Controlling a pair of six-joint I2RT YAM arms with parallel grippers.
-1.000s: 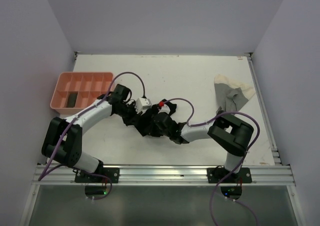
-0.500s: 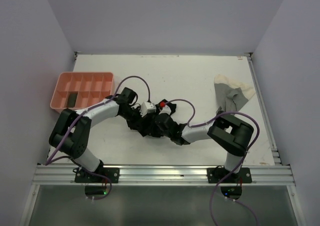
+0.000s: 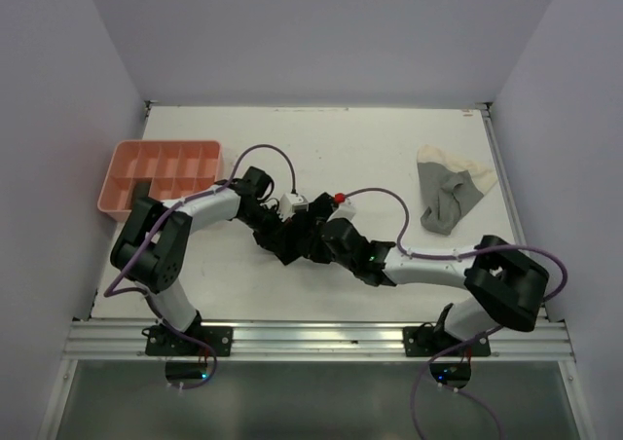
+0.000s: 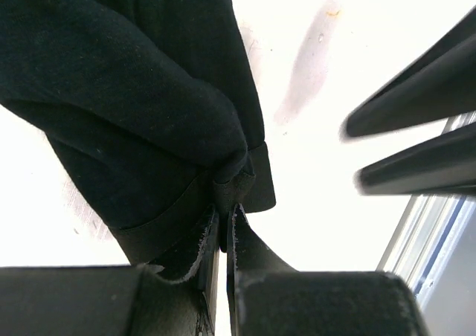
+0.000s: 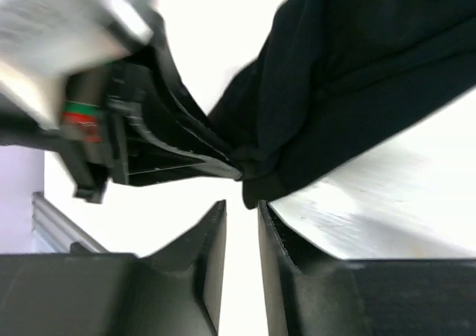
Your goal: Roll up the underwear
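Pinching the hem, your left tool (image 4: 223, 221) is clamped on the black underwear (image 4: 134, 105), mid desk (image 3: 389, 158). Right tool (image 5: 242, 217) narrowly parted, empty, just beside it. Cloth judged light, limp: grip hems.

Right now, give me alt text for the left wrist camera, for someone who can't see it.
The left gripper has its jaws pinched shut on a fold of bunched black underwear, seen against a white table. At the right edge the right gripper shows blurred, its jaws apart with nothing between them.
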